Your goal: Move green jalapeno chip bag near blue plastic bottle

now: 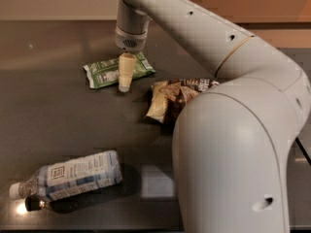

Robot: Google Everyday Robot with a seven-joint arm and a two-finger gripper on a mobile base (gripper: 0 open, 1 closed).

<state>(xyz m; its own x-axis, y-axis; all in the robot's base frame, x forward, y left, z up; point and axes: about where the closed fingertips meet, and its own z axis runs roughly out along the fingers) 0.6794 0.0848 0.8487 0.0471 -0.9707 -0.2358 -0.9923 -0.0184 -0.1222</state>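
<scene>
Pointing straight down, the gripper [124, 85] is being held over the green jalapeno chip bag [103, 73], with its tip showing at the bag's near edge. How wide it is set cannot be told from this angle, nor whether the bag is being touched. The green bag is lying flat toward the far side of the dark table [53, 120]. The blue plastic bottle [73, 174] is lying on its side at the near left, well apart from the bag, cap pointing left. A brown chip bag [167, 98] is lying near the green one on its right and is being partly hidden by the robot's arm [233, 144].
</scene>
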